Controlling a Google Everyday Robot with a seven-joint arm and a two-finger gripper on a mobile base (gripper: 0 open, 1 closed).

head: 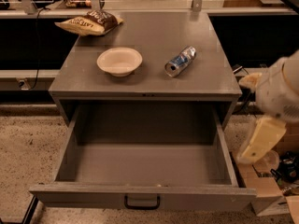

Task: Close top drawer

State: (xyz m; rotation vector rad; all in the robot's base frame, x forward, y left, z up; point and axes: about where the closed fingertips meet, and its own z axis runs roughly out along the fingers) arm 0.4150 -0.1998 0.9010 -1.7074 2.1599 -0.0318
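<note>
One camera looks from high up in front of the grey metal cabinet [145,96], tilted steeply down and facing its front. It sits close: the pulled-out wide grey metal top drawer [93,197] fills the lower half, its front near the bottom edge, while the flat grey worktop [154,27] reaches almost to the top. The cream-white gripper [261,141] hangs at the right edge, beside the drawer
</note>
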